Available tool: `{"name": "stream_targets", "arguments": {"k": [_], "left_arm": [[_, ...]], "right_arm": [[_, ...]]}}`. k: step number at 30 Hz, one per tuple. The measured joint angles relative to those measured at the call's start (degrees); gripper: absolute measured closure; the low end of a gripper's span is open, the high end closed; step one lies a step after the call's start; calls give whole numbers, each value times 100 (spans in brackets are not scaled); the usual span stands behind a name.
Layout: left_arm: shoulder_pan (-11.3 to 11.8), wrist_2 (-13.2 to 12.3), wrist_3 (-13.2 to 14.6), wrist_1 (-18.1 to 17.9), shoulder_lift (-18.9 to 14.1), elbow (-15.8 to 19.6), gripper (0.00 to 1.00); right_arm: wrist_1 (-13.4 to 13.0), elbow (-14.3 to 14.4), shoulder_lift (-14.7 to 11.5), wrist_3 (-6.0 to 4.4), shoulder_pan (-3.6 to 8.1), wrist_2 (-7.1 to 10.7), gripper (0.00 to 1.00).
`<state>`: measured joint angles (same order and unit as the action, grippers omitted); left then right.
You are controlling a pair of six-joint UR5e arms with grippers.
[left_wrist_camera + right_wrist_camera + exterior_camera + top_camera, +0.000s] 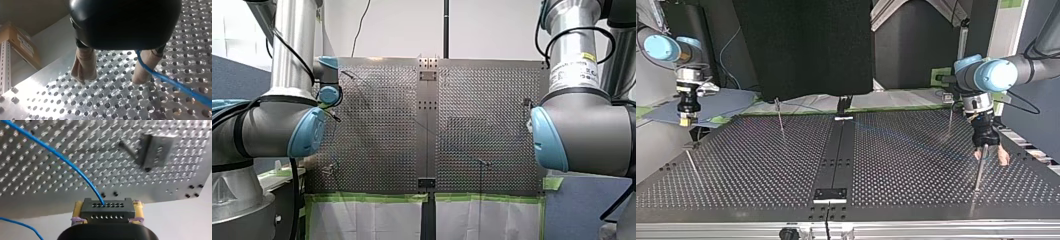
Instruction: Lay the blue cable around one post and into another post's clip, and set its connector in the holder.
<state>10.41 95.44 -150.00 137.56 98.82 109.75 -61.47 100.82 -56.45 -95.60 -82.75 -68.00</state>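
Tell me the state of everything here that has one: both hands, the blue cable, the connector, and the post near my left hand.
left hand, open, blue cable lying against one finger.
right hand, shut on the connector.
blue cable, plugged into the connector, curving away over the table.
connector, held clear of the table, not in any holder.
post, standing next to the left hand.

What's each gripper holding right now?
Left gripper: open; blue cable passes beside it, not gripped.
Right gripper: closed on the connector, cable leading out.
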Motion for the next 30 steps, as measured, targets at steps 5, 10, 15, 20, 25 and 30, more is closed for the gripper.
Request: {"name": "stream_targets", "arguments": {"k": [5,10,15,20,25,30], "left_arm": [[-12,12,6,0,1,0,0],[-14,20,6,0,1,0,0],[-15,26,8,0,3,0,0],[-15,30,7,0,1,0,0],[-15,31,7,0,0,0,0],[-15,29,8,0,0,0,0]], "right_arm": [[148,1,-242,-120,-56,25,100],[301,0,-475,-38,-87,16,100],[325,-2,-723,-148,-102,32,100],[332,-4,-888,-405,-106,52,100],[312,-4,-908,-517,-116,170,100],[221,-4,-908,-643,-121,366,100]]}}
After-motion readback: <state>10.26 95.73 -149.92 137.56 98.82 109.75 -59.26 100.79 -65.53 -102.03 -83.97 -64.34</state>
